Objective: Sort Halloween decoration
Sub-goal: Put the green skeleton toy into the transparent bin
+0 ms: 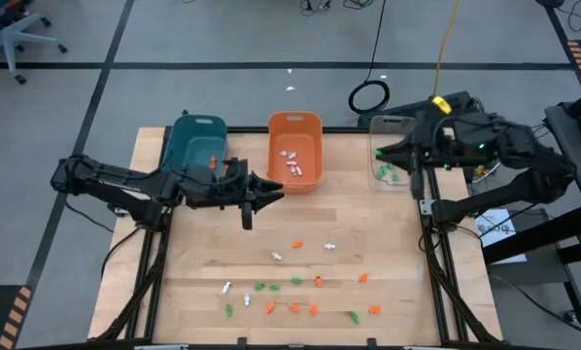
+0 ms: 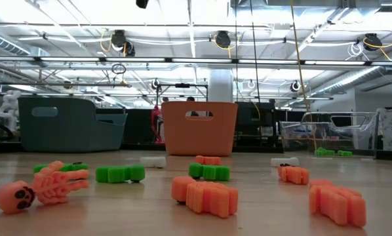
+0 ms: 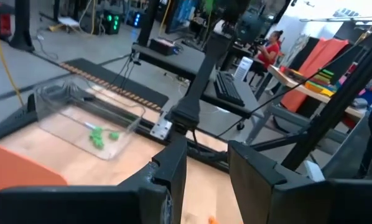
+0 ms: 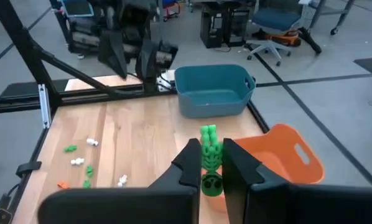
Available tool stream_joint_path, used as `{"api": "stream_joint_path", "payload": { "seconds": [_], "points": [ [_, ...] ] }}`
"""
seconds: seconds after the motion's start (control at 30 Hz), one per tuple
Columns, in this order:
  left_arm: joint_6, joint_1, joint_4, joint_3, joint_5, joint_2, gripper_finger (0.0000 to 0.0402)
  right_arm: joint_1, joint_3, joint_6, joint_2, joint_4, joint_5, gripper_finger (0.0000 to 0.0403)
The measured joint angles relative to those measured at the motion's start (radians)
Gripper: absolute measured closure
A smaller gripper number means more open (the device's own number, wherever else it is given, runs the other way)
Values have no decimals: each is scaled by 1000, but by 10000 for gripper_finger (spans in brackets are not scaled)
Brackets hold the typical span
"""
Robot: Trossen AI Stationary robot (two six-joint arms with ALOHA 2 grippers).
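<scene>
My left end effector hangs over the worktop between the teal bin and orange bin, fingers apart, empty. Halloween decoration trinkets lie scattered near. At the far right, my right end effector is clamped on a green skeleton trinket.

1. You have a wooden table.
2. At its back edge stand your teal bin, orange bin and clear bin, side by side.
3. Your small orange, white and green trinkets lie scattered across the front half.
</scene>
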Motion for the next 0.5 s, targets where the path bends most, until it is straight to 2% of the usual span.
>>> {"api": "stream_joint_path", "payload": {
  "seconds": [0.3,0.4,0.5],
  "points": [
    [13,-1,19,0,-1,-1,285,0,-405,84,-160,389,-55,387],
    [18,-1,19,0,-2,0,285,0,-477,77,-188,483,-54,387],
    [18,-1,19,0,-24,0,285,0,-503,54,-199,504,-54,387]
  ]
}}
